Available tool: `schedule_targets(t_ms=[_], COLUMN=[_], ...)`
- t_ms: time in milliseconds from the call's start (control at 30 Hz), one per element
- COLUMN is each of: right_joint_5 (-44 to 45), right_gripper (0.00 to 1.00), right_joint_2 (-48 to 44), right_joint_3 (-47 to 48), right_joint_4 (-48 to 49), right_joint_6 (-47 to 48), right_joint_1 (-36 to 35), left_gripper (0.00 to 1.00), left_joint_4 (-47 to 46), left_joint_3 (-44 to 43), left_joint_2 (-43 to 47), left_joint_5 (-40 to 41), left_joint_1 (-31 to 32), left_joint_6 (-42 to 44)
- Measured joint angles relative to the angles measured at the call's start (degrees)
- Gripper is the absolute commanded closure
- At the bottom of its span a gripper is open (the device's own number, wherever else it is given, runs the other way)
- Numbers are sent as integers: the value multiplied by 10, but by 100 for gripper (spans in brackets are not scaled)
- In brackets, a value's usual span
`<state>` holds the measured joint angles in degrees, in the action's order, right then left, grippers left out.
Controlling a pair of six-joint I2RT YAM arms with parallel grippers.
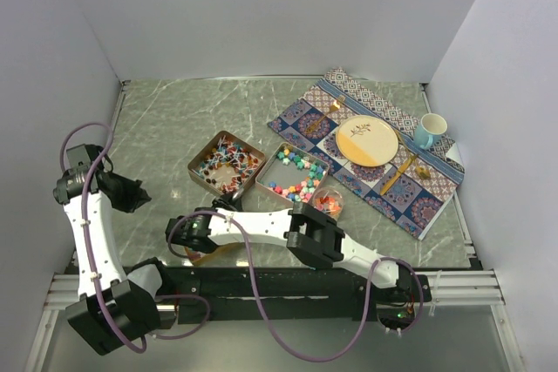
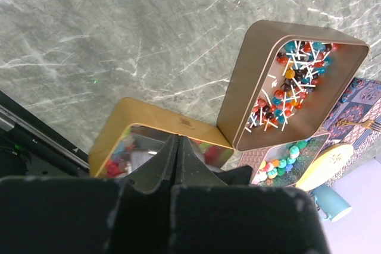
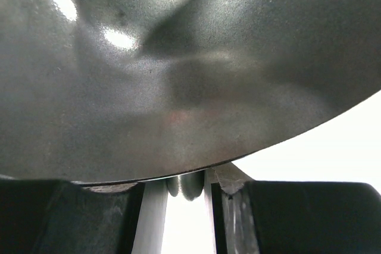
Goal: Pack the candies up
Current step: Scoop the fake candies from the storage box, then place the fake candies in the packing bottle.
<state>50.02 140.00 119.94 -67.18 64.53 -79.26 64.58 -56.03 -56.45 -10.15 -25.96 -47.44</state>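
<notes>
Black jaws of the left gripper (image 2: 177, 144) are pressed together with nothing between them. It hangs over the left side of the table. The right gripper (image 3: 181, 206) is closed on the handle of a metal scoop. Its wrist view shows little else: a dark, curved metal sheet fills the frame.

The top view shows what that close view cannot. The right arm stretches leftward along the near edge, and its gripper is at a copper tin (image 1: 206, 255) close to the arms' bases. The left wrist view adds this tin's gold wall and mirror-like inside.

Farther off, mid-table, lie the candies (image 1: 295, 175). Stick sweets fill one open tin (image 1: 227, 164) and pastel pieces fill a second tin (image 1: 299, 172) touching its right side. Orange-pink beads sit in a clear jar (image 1: 329, 202) just near of that.

On the far right a patterned placemat (image 1: 436, 189) carries a yellow-and-white plate (image 1: 367, 141), gold cutlery (image 1: 397, 177) and a pale blue mug (image 1: 429, 131).

The table (image 1: 174, 119) is grey-green marble, enclosed by plain white walls.
</notes>
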Motion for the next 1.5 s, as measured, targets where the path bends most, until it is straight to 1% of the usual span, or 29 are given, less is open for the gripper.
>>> schedule_targets(t_ms=[233, 400, 467, 567, 700, 833, 933, 1100, 1200, 1367, 1433, 1500], right_joint_5=[-90, -160, -184, -233, -306, -348, -360, -360, -355, -327, -311, -290], right_gripper=[100, 100, 100, 100, 100, 100, 100, 100, 100, 100, 100, 100], right_joint_2=[-12, -66, -97, -139, -175, -186, -186, -201, -255, -381, -429, -482], right_joint_3=[-23, -104, -155, -207, -247, -258, -249, -216, -220, -228, -245, -282], right_joint_4=[40, 70, 97, 135, 177, 211, 212, 179, 150, 113, 107, 100], right_joint_6=[3, -26, -41, -63, -88, -112, -125, -124, -114, -98, -92, -79], right_joint_1=[6, 23, 34, 50, 71, 91, 101, 120, 155, 258, 300, 340], left_gripper=[99, 99, 99, 99, 99, 99, 99, 99, 99, 99, 99, 99], left_joint_4=[-4, -8, -13, -19, -28, -36, -43, -63, -85, -129, -139, -142], left_joint_3=[-6, -15, -19, -22, -22, -22, -22, -22, -22, -12, 2, 16], left_joint_2=[-1, -9, -15, -23, -34, -43, -46, -51, -53, -53, -53, -53], left_joint_5=[0, 0, 0, 0, -2, -7, -14, -25, -31, -62, -74, -82], left_joint_1=[0, -1, -2, -8, -21, -33, -40, -48, -53, -55, -55, -55], left_joint_6=[0, 0, 0, 0, 0, 0, 0, 0, -2, -3, 0, 3])
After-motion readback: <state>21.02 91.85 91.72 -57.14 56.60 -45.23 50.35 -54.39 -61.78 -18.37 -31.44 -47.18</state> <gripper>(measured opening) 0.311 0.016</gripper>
